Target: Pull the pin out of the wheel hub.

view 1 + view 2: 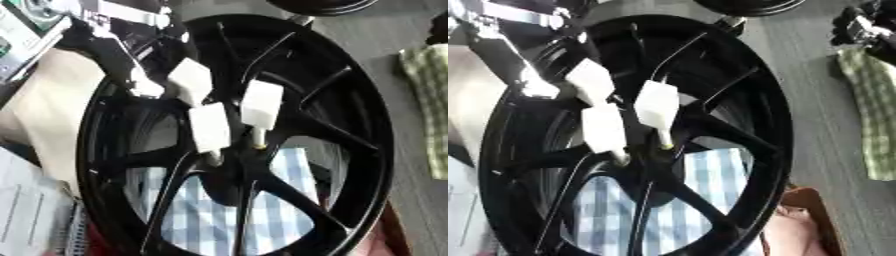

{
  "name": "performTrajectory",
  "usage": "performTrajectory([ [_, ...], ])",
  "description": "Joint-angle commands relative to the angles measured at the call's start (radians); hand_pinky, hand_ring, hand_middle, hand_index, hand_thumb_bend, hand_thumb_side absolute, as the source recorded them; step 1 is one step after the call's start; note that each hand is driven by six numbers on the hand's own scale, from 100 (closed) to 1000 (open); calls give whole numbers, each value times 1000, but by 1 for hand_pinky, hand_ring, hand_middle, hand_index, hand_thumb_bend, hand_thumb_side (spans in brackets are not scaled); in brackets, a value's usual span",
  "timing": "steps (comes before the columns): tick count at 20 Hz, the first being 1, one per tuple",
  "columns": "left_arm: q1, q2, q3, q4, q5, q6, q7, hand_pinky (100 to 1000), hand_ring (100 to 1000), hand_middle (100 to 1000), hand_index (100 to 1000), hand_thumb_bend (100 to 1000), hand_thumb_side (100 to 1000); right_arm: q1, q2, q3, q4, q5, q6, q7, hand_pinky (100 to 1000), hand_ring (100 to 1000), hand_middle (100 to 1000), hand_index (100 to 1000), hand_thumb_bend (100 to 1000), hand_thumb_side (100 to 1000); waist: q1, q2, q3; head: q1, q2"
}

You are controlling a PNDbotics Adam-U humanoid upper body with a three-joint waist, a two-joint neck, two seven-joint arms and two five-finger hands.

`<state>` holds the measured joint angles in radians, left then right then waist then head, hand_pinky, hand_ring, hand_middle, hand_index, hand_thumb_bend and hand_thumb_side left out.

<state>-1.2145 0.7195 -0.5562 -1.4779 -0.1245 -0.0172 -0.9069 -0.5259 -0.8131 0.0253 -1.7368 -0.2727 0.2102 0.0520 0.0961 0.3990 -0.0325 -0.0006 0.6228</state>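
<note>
The left hand (206,97), black with metallic fingertips (261,102), reaches from the upper left over the rim of the black spoked wheel, beside a white block. Beneath lies a blue checked cloth (210,215).

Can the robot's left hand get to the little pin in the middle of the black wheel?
Probably yes. The left robot hand is already over the rim of the black wheel, not far from a small yellowish pin. Nothing seems to block it.
</note>
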Motion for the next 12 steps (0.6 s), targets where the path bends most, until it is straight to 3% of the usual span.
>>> performTrajectory([
  [1, -24, 14, 26, -13, 10, 6, 0, 759, 622, 444, 584, 178, 218, -5, -19, -12, -4, 4, -1, -5, 836, 661, 590, 651, 100, 535, -9, -20, 1, 5, -10],
  [2, -25, 13, 31, -12, 12, 7, 0, 737, 574, 379, 528, 132, 195, -5, -19, -12, -4, 3, -1, -5, 836, 660, 590, 651, 100, 536, -9, -20, 1, 5, -10],
  [4, -28, 10, 47, -10, 22, 13, 0, 710, 542, 343, 490, 110, 163, -4, -17, -12, -3, 1, -1, -5, 836, 660, 590, 651, 100, 538, -10, -20, 2, 5, -10],
  [8, -34, 10, 78, -11, 28, 23, 0, 690, 508, 299, 436, 100, 100, -3, -17, -13, -5, -1, -3, -5, 836, 660, 590, 651, 100, 538, -12, -22, 4, 5, -11],
  [12, -37, 13, 106, -12, 20, 29, 0, 682, 489, 255, 391, 100, 100, -1, -18, -14, -6, -2, -3, -6, 836, 660, 590, 651, 100, 540, -14, -23, 6, 4, -10],
])
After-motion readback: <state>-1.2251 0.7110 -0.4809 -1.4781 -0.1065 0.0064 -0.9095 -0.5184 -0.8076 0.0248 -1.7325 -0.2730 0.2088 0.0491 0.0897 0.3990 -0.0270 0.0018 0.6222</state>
